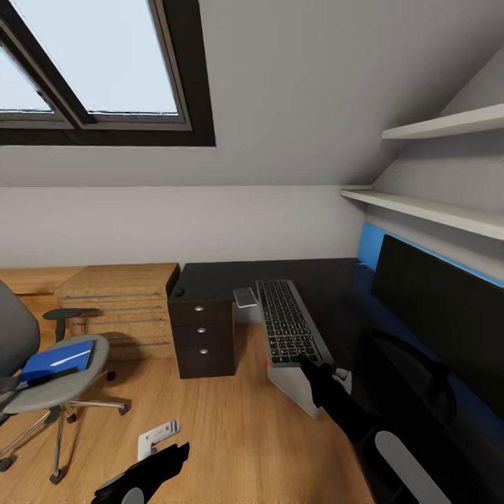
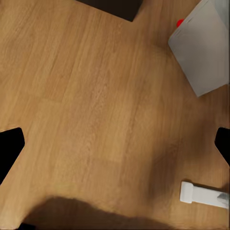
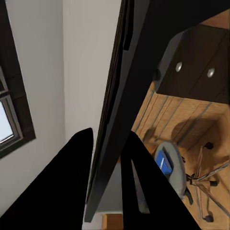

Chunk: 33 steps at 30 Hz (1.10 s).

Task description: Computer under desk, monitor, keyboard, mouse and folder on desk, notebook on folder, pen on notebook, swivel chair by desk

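Note:
My right gripper (image 1: 316, 367) is shut on the near end of the dark grey keyboard (image 1: 283, 322), holding it in the air beside the black desk (image 1: 231, 276). In the right wrist view its fingers (image 3: 72, 182) clamp the keyboard's (image 3: 115, 110) thin edge. The pale grey computer (image 1: 297, 388) stands on the floor just below the keyboard, next to the desk. At the right, the monitor (image 1: 441, 315) stands on the desk. The swivel chair (image 1: 63, 381) at the left carries the blue folder (image 1: 59, 357). Low over the wooden floor, my left gripper (image 1: 159, 463) is open and empty.
A small dark item (image 1: 180, 292) and a small grey flat item (image 1: 245, 297) lie on the desk's far end. A small white part of my arm shows by my left gripper. Low wooden cabinets (image 1: 115, 297) line the wall. Two wall shelves (image 1: 434, 210) hang above the monitor.

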{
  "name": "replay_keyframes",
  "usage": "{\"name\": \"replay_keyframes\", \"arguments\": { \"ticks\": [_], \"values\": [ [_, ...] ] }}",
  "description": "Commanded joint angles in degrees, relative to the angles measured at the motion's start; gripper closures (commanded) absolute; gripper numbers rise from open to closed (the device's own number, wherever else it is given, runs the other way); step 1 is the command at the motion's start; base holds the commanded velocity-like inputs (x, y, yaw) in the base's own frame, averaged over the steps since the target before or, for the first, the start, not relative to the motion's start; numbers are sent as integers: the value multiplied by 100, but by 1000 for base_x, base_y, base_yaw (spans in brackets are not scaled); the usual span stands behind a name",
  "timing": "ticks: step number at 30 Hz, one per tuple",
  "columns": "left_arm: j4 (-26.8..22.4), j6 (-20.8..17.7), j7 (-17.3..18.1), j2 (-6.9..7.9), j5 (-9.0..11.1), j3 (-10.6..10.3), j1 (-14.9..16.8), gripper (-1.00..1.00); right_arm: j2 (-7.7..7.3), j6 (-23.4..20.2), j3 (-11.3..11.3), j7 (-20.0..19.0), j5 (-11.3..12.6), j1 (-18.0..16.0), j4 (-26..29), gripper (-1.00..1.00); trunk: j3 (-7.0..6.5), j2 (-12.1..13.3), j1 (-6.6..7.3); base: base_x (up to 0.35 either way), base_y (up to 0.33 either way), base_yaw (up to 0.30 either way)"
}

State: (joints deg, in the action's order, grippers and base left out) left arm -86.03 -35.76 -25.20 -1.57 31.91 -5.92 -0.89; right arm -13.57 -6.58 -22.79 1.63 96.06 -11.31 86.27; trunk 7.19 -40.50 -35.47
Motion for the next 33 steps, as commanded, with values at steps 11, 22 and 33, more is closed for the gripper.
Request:
{"name": "replay_keyframes", "arguments": {
  "ticks": [11,22,33],
  "values": [
    [-3,-10,-55,6,56,3,6,-100,-5,-2,6,-14,123,-4,-174,100,-190,434,243,-284,-244,0],
    [-2,-8,-51,11,57,26,3,-100,3,2,133,-31,116,-7,-453,100,-190,434,243,-258,-220,0],
    [-2,-1,-50,11,62,163,2,-100,120,51,324,-40,50,-225,-1710,100,-190,434,243,-22,-16,0]
  ]
}}
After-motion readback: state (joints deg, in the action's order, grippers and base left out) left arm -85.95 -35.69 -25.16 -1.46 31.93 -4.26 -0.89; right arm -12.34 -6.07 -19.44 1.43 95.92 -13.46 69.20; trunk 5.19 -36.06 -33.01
